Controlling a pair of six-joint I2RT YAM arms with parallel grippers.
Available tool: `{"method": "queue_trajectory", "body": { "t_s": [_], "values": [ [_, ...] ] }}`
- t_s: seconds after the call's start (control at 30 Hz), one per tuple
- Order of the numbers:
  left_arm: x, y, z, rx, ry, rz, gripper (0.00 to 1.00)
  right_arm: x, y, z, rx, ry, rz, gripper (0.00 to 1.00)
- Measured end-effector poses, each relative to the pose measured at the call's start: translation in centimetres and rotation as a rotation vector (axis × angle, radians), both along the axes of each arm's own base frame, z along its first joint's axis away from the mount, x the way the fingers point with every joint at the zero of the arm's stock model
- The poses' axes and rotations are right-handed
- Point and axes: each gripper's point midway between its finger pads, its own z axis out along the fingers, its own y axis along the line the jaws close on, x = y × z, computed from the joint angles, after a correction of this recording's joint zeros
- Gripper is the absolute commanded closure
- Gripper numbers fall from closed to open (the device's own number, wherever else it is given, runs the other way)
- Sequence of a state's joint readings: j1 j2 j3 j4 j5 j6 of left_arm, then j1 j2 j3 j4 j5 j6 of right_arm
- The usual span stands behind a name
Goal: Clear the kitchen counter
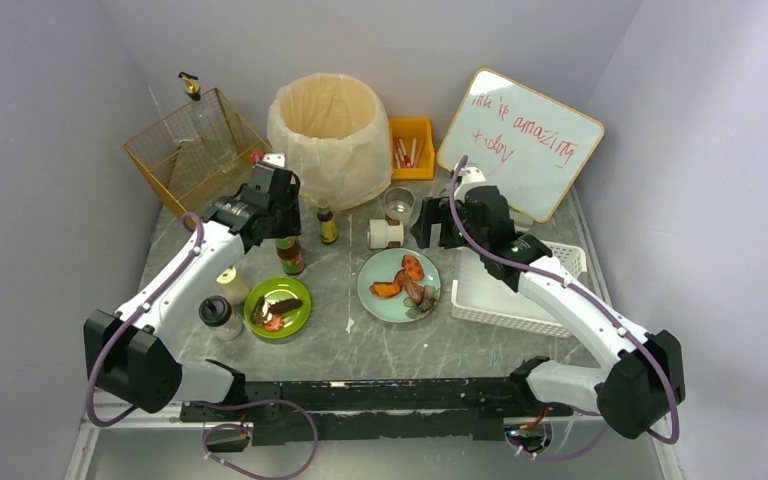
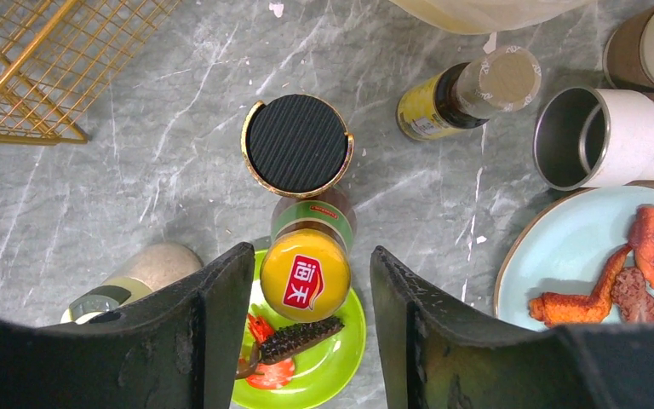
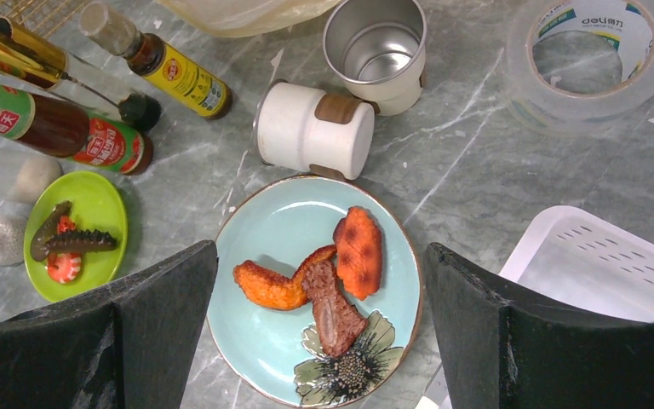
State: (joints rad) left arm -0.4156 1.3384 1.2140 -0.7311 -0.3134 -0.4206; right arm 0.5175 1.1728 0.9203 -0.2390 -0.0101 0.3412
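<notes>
Two fingers [image 2: 213,324] of the left gripper [image 2: 311,249], half apart, flank the upright yellow-capped sauce bottle [image 2: 305,277] on the kitchen counter [image 2: 136,196], a gap either side, while the farther right gripper [image 3: 321,247] hangs wide open over the blue plate [image 3: 272,230].

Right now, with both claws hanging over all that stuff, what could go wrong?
1. The left claw straddles the yellow-capped brown sauce bottle with gaps either side; an off-centre squeeze could tip it onto the lime-green plate beside it.
2. The black ribbed, gold-rimmed round lid sits close behind and could get bumped.
3. The right claw hangs open over the pale blue plate of fried pieces; a tilted lift might spill them onto the grey marble counter.
</notes>
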Motion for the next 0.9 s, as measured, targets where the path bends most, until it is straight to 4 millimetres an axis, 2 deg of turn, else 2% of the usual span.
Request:
{"method": "queue_trajectory", "body": {
  "t_s": [0.17, 0.37, 0.67, 0.9],
  "values": [
    [0.0, 0.0, 0.0, 0.000, 0.000, 0.000, 0.55, 0.0, 0.0, -0.1, -0.002, 0.003, 0.000, 0.06],
    [0.0, 0.1, 0.0, 0.009, -0.001, -0.003, 0.57, 0.0, 0.0, -0.2, -0.002, 0.004, 0.001, 0.06],
    [0.0, 0.2, 0.0, 0.015, -0.001, 0.000, 0.95, -0.1, 0.3, -0.2, 0.004, 0.009, 0.015, 0.06],
    [-1.0, 1.1, 0.2, 0.030, 0.012, 0.032, 0.95, -0.1, 0.5, -0.6, 0.002, 0.022, 0.022, 0.06]
  ]
}}
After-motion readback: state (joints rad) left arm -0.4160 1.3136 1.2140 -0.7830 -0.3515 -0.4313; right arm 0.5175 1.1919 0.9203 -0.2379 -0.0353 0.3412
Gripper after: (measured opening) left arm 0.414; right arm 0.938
